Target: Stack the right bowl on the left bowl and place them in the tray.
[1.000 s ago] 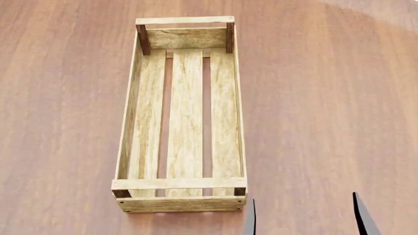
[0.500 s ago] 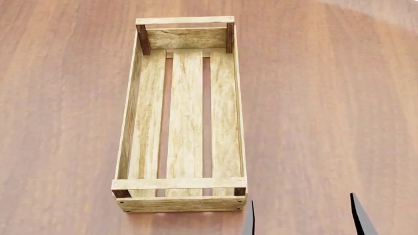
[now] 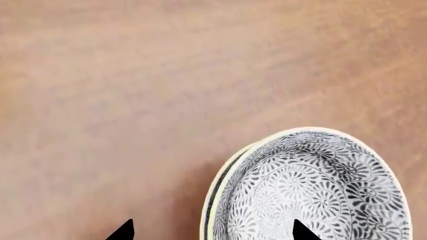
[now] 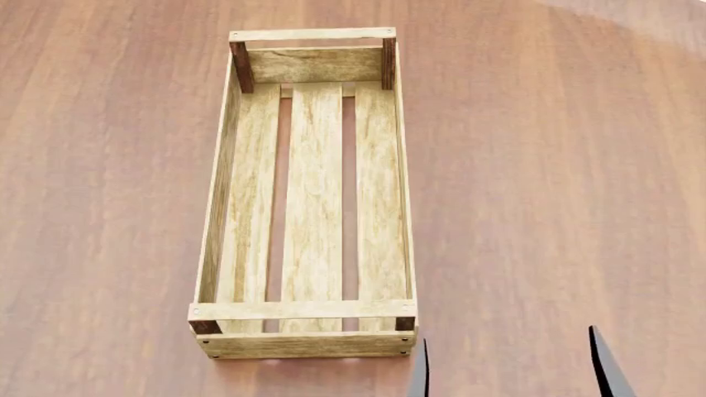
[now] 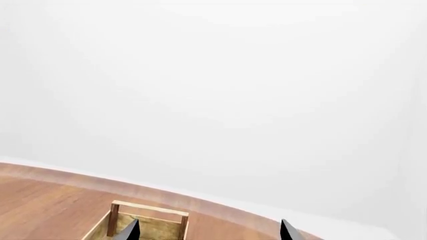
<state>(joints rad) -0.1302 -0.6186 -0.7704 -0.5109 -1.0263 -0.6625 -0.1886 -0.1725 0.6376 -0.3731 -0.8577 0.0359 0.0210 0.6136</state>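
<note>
In the left wrist view two bowls sit nested on the wooden table. The upper bowl [image 3: 313, 190] has a black-and-white floral pattern, and the rim of the lower bowl [image 3: 203, 224] shows just outside it. My left gripper [image 3: 213, 233] is open, with its tips either side of the stacked rims, one over the bowl and one over bare table. I cannot tell whether it touches them. The tray [image 4: 314, 198], a long light-wood crate, lies empty mid-table, and its far end shows in the right wrist view [image 5: 148, 220]. My right gripper [image 4: 510, 368] is open and empty just right of the tray's near corner. The bowls are out of the head view.
The brown wooden table [image 4: 551, 165] spreads on all sides of the tray. Its curved far edge [image 5: 220, 205] shows against a plain white background in the right wrist view.
The right gripper's fingertips have shifted slightly left and lower in the head view. The tray has not moved.
</note>
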